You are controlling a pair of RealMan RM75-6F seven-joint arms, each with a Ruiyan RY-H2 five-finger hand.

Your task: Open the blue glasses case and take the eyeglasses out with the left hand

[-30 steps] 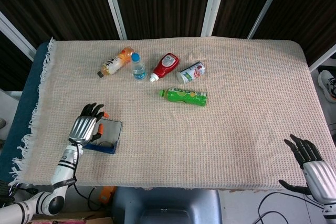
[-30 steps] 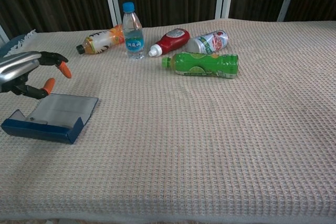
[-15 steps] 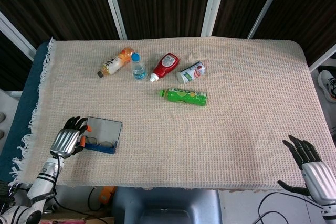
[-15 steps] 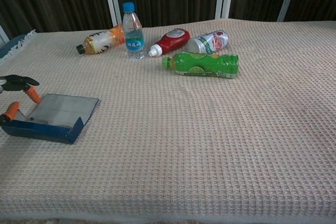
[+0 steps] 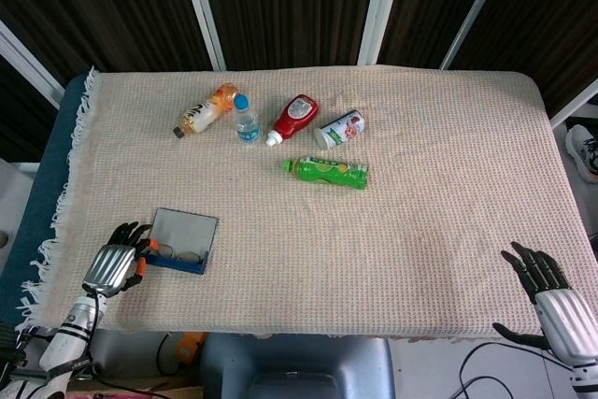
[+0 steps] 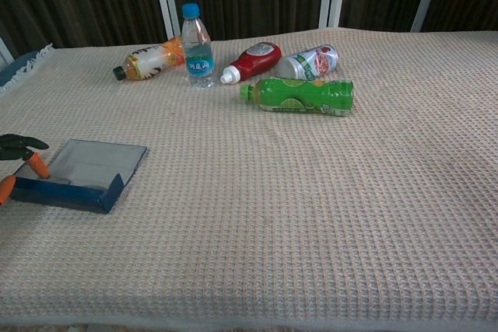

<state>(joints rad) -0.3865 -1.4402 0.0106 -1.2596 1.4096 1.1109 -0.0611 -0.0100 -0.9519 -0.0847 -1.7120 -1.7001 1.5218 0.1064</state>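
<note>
The blue glasses case [image 5: 184,240] lies open near the table's front left, its grey-lined lid [image 6: 93,162] flat on the cloth. In the head view the eyeglasses [image 5: 177,253] rest in the case's front tray; the chest view hides them behind the blue wall [image 6: 58,193]. My left hand [image 5: 114,268] hovers just left of the case with its orange-tipped fingers [image 6: 35,166] spread, holding nothing. My right hand [image 5: 551,298] is off the front right corner of the table, fingers apart and empty.
At the back stand or lie an orange juice bottle [image 5: 206,111], a small water bottle [image 6: 197,56], a red ketchup bottle [image 5: 295,119], a white can [image 5: 339,128] and a green bottle [image 6: 299,96]. The woven cloth [image 5: 420,212] covers the table.
My left hand has drawn back from over the case toward the front left edge and now sits beside it. The case, glasses and right hand have stayed put.
</note>
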